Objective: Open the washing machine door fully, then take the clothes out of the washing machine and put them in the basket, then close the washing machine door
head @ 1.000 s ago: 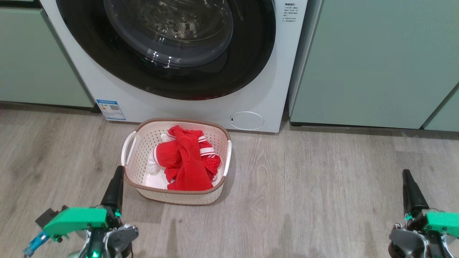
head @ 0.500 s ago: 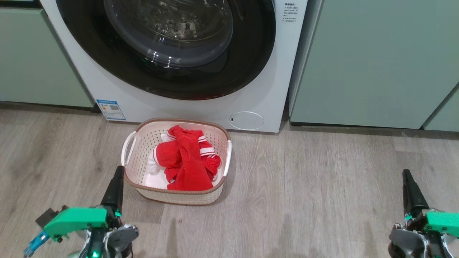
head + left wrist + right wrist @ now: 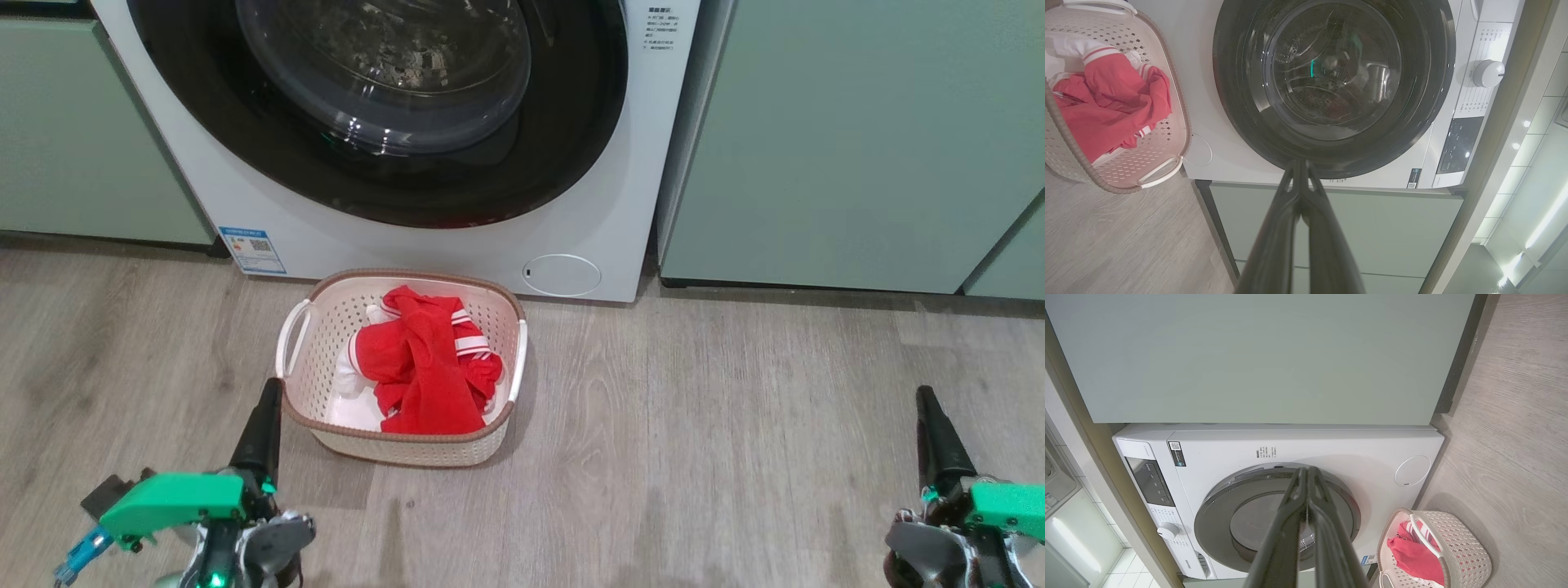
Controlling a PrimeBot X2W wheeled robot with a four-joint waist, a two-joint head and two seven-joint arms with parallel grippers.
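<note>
The white washing machine stands ahead with its round black-rimmed door shut flush against the front. On the floor before it sits the cream basket, and the red clothes lie bunched inside it. My left gripper hovers low at the basket's near left corner, shut and empty, fingers pressed together. My right gripper is far off to the right over bare floor, also shut and empty. The clothes and door also show in the wrist views.
Pale green cabinets flank the washer on both sides. A round filter cover and a blue label mark the washer's lower front. Grey wood-look floor stretches between basket and right gripper.
</note>
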